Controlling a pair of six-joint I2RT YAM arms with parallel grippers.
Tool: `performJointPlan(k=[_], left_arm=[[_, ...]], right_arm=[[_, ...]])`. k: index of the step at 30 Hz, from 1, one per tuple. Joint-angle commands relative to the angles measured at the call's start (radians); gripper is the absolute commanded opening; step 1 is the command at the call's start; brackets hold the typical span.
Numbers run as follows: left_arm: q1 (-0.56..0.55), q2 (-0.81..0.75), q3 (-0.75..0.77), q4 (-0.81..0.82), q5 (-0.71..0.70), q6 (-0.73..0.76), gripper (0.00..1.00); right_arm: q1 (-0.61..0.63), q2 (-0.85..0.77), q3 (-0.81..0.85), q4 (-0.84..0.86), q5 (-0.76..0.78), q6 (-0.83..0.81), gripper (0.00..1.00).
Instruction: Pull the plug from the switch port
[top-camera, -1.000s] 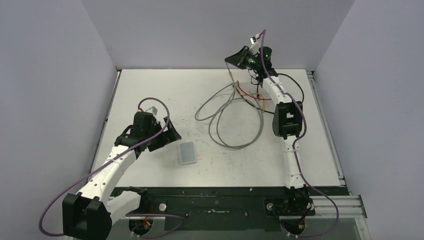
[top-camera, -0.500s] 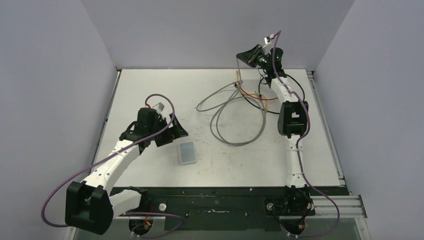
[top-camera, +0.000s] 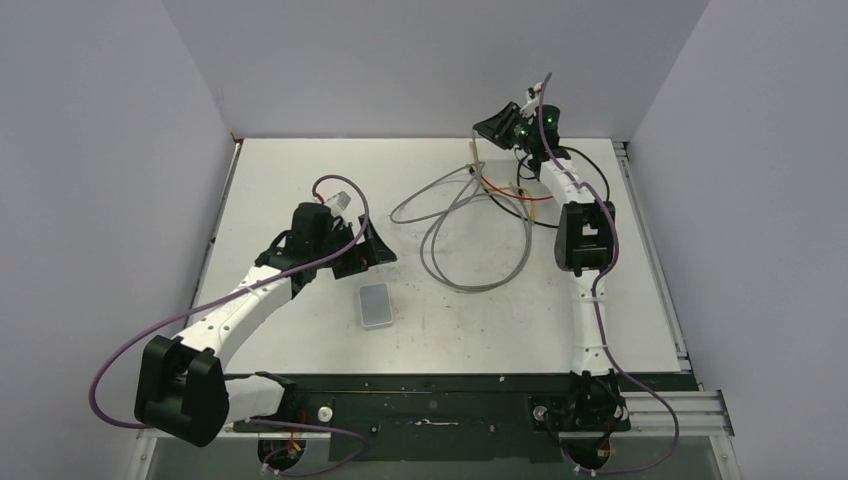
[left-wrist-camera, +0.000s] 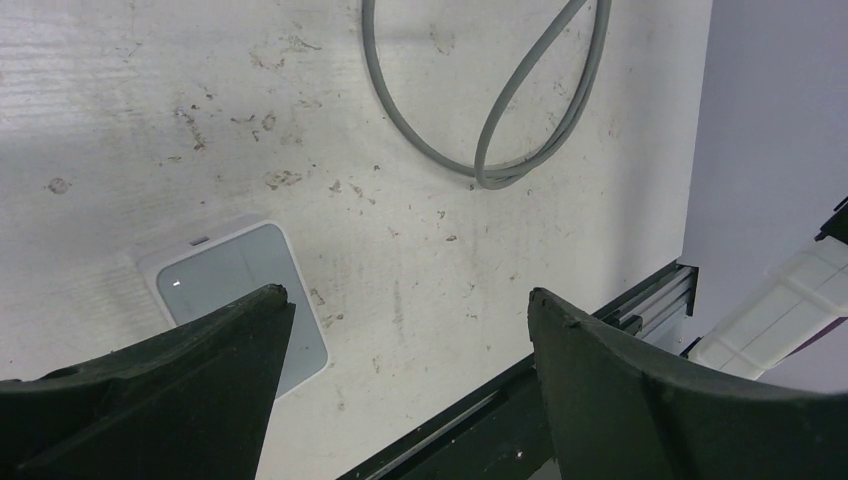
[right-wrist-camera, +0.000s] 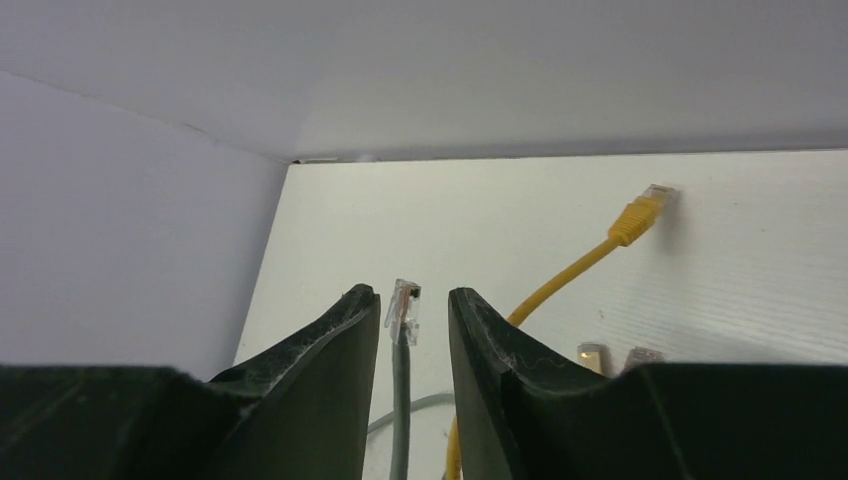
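Observation:
The switch, a flat pale grey-white box (top-camera: 375, 305), lies on the table with no cable in its visible edges; the left wrist view shows it (left-wrist-camera: 235, 285) partly behind my left finger. My left gripper (top-camera: 372, 250) (left-wrist-camera: 405, 293) is open and empty, just beyond the box. The grey cable (top-camera: 470, 230) lies in loops mid-table. Its clear plug (right-wrist-camera: 403, 305) stands upright between my right gripper's fingers (right-wrist-camera: 412, 292) with a gap on each side. My right gripper (top-camera: 487, 128) is raised at the back wall, jaws narrowly apart.
A yellow cable with a plug (right-wrist-camera: 635, 215) lies near the back wall, with red (top-camera: 495, 190) and black (top-camera: 600, 180) cables beside the right arm. Walls close in the table on three sides. The front rail (left-wrist-camera: 560, 400) lies well in front of the left fingers.
My left arm has swung right and farther out, to just beyond the box. My right gripper has moved right along the back wall, and the grey cable's end shifted right with it.

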Motion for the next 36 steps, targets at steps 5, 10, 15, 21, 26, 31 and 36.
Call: performJointPlan(k=[5, 10, 15, 21, 26, 31, 36], left_arm=[[-0.014, 0.005, 0.041, 0.067, 0.019, -0.006, 0.86], [-0.014, 0.000, 0.033, 0.067, 0.019, -0.002, 0.86], [-0.014, -0.012, 0.017, 0.067, 0.014, -0.003, 0.86], [-0.014, -0.021, -0.003, 0.079, 0.011, -0.009, 0.86], [-0.014, -0.015, -0.010, 0.089, 0.019, -0.009, 0.86], [-0.014, -0.024, -0.018, 0.090, 0.025, -0.005, 0.86], [-0.014, -0.046, -0.040, 0.081, 0.019, 0.000, 0.88]], right_arm=[[-0.012, -0.085, 0.009, -0.109, 0.071, -0.142, 0.42], [-0.014, -0.136, -0.018, -0.147, 0.087, -0.174, 0.59], [-0.014, -0.260, -0.124, -0.188, 0.133, -0.204, 0.81], [-0.002, -0.465, -0.333, -0.211, 0.165, -0.223, 0.94], [0.042, -0.650, -0.552, -0.238, 0.196, -0.257, 0.97], [0.161, -0.832, -0.776, -0.307, 0.239, -0.333, 0.97], [0.299, -1.004, -0.999, -0.417, 0.250, -0.411, 0.96]])
